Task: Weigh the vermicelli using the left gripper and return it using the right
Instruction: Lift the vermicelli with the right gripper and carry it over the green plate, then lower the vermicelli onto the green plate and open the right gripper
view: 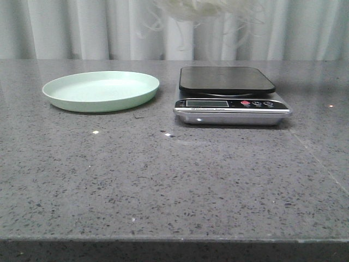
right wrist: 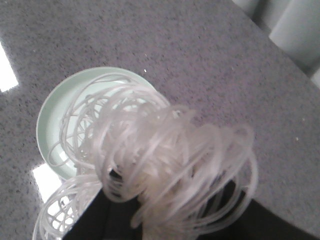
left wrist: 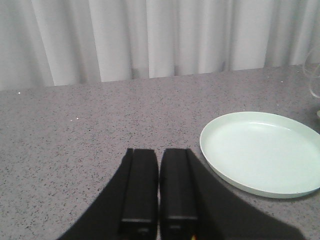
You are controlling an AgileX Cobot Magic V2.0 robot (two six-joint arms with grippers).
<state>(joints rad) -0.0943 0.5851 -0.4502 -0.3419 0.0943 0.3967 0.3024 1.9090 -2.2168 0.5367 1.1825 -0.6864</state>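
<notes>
The vermicelli [right wrist: 170,160], a loose tangle of thin translucent white strands, hangs from my right gripper [right wrist: 155,202]. The strands cover the jaws, and only the black body [right wrist: 112,217] shows. In the front view the vermicelli [view: 202,10] hangs at the top edge, high above the scale [view: 229,93], whose black platform is bare. The pale green plate [view: 101,90] is empty; it lies below the vermicelli in the right wrist view [right wrist: 52,130]. My left gripper [left wrist: 159,155] is shut and empty, high above the counter. Neither gripper shows in the front view.
The grey speckled counter [view: 163,185] carries the plate at back left and the scale at back right. A white curtain [view: 82,27] hangs behind the counter. The counter's front edge [view: 163,238] runs along the bottom of the front view.
</notes>
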